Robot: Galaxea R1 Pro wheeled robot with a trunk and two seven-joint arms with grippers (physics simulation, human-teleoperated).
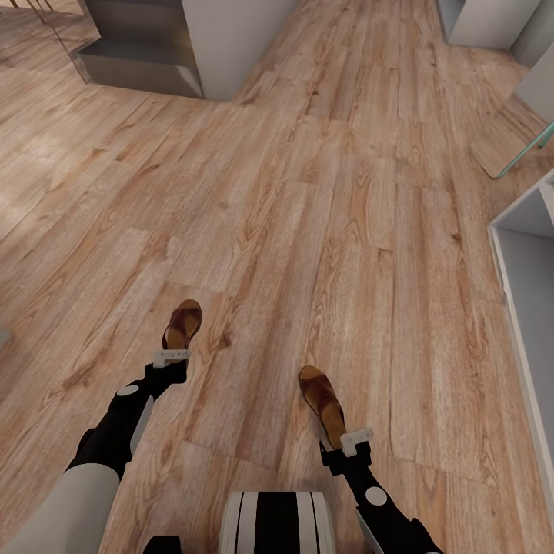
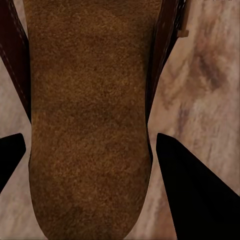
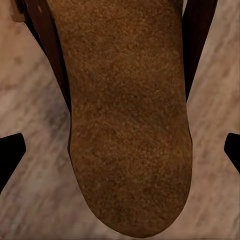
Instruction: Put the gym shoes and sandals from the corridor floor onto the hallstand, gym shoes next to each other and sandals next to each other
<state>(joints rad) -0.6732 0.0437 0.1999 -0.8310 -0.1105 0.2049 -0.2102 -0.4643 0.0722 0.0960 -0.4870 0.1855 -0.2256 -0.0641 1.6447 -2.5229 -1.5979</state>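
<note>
We have each claw at the heel end of its own sandal on the corridor floor (image 1: pixel 323 192), left claw (image 1: pixel 171 357) closed in around the left sandal (image 1: pixel 183 324), right claw (image 1: pixel 355 440) spread wide around the right sandal (image 1: pixel 323 402), both footbeds running lengthwise away from the fingers.

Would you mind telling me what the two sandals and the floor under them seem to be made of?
Left sandal and right sandal: the footbeds look like matte tan suede, given their fine grainy nap; the dark brown sides look like smooth leather, though this is a render. Floor: light brown wood-look planks with visible grain and seams, low sheen; real wood or laminate cannot be told.
</note>
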